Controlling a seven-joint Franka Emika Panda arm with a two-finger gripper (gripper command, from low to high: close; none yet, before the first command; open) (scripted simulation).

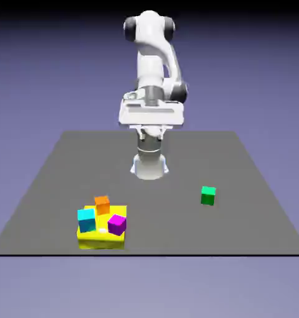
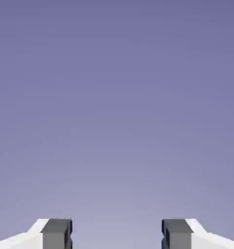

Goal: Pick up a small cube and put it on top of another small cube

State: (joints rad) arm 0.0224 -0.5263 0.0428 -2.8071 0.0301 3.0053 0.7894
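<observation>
Four small cubes and one flat block are on the bench [image 1: 149, 192], one of each color. With the exterior view's bench as a dial, twelve at its far edge, the green cube [image 1: 208, 195] lies between three and four o'clock. The yellow block [image 1: 102, 241] is between seven and eight. Three cubes are on that block: orange [image 1: 102, 205] at its twelve o'clock, cyan cube [image 1: 87, 220] at nine, purple [image 1: 116, 225] between three and four. One arm [image 1: 151, 46] has its base towards twelve, with the tool [image 1: 151, 133] raised well above the bench.

Both fingertips [image 2: 57, 233] stand wide apart in the hand view, nothing between them; their lower parts are cut off by the frame. The cubes hide parts of the yellow block's top, and a small pale patch [image 1: 103, 230] near its six o'clock is too indistinct to identify.
</observation>
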